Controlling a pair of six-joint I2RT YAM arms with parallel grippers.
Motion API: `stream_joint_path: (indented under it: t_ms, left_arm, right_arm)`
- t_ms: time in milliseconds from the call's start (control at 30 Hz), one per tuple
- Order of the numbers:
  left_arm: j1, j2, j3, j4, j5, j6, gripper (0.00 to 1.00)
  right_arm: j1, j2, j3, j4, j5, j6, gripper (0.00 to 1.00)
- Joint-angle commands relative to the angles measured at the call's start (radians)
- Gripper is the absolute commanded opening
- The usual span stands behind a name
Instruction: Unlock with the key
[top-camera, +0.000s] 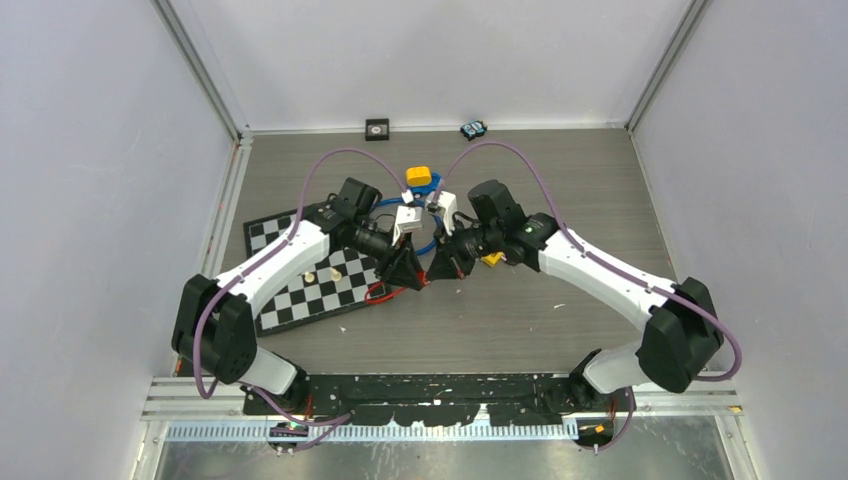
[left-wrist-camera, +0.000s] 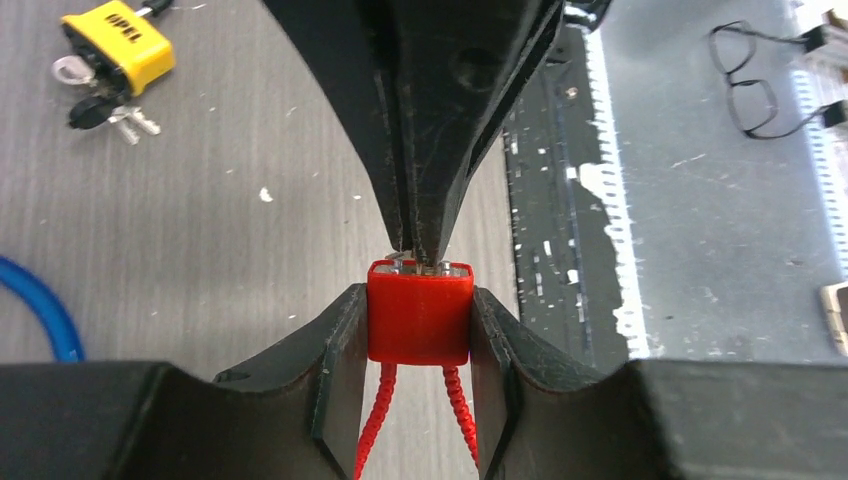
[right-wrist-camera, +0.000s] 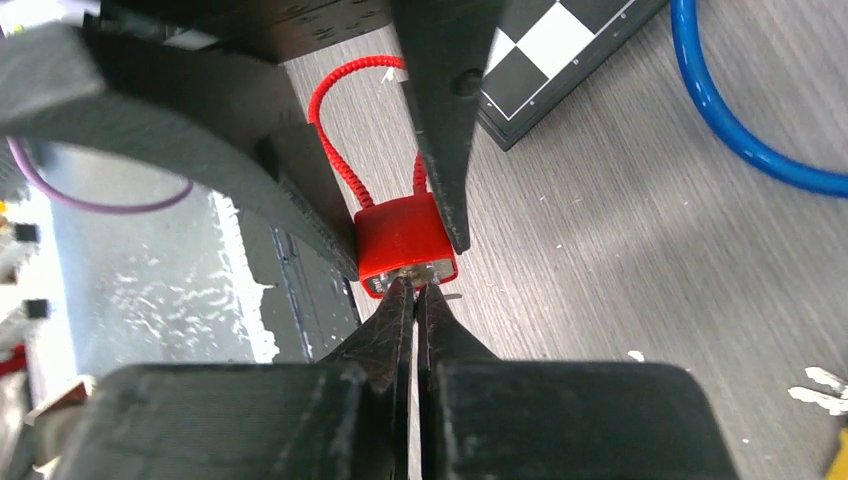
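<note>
the step in hand looks like working the key in the lock. the left pincer (left-wrist-camera: 418, 300) pinches the small red plastic-cased padlock (left-wrist-camera: 418, 330) by its two flat sides, over the middle of the grey wood-grain counter (left-wrist-camera: 200, 220), between the arms. the lock is held in the air, clear of the surface. the right pincer (right-wrist-camera: 417, 290) is pressed together, tips touching the lock's silvery metal keyway face. a sliver of bright metal shows there, too small to say whether it is a key blade caught between the tips.

as a judgement, the next move calls for a steady twist about the keyway axis while the left grip resists, with no sideways pull.

the lock body is a smooth, rounded block. its shackle is a thin red ribbed cable loop (right-wrist-camera: 335, 110), flexible, so it gives no bracing. a yellow padlock with a bunch of keys (left-wrist-camera: 118, 45), a glossy blue cable (right-wrist-camera: 740, 130) and a black-and-white chequered board (right-wrist-camera: 560, 50) lie apart.
</note>
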Motion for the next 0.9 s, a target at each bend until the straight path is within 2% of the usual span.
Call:
stream_joint_path:
  t_ms: [0, 100, 167, 300, 400, 500, 700, 867]
  left_arm:
    - [-0.008, -0.028, 0.017, 0.061, -0.136, 0.014, 0.0]
    - [-0.011, -0.028, 0.019, 0.087, -0.179, 0.003, 0.0]
    - [-0.011, -0.029, 0.017, 0.094, -0.193, 0.002, 0.0]
    - [-0.011, -0.043, -0.003, 0.113, -0.202, 0.003, 0.0]
    - [-0.011, -0.05, -0.011, 0.125, -0.21, 0.003, 0.0]
    - [-0.018, -0.05, -0.005, 0.127, -0.224, 0.006, 0.0]
    - [-0.065, -0.052, 0.011, 0.151, -0.354, -0.004, 0.0]
    - [-0.095, -0.049, 0.016, 0.179, -0.456, -0.031, 0.0]
  right_arm:
    - [-0.045, 0.053, 0.056, 0.108, -0.084, 0.171, 0.01]
    - [-0.07, 0.091, 0.054, 0.147, -0.127, 0.242, 0.01]
    - [-0.084, 0.105, 0.055, 0.157, -0.142, 0.255, 0.04]
    - [-0.119, 0.085, 0.041, 0.177, -0.141, 0.272, 0.35]
    - [-0.157, 0.064, 0.02, 0.212, -0.14, 0.318, 0.48]
    - [-0.176, 0.072, 0.018, 0.225, -0.145, 0.351, 0.53]
    - [-0.178, 0.142, 0.018, 0.261, -0.17, 0.419, 0.6]
    - [-0.18, 0.192, 0.006, 0.315, -0.205, 0.468, 0.62]
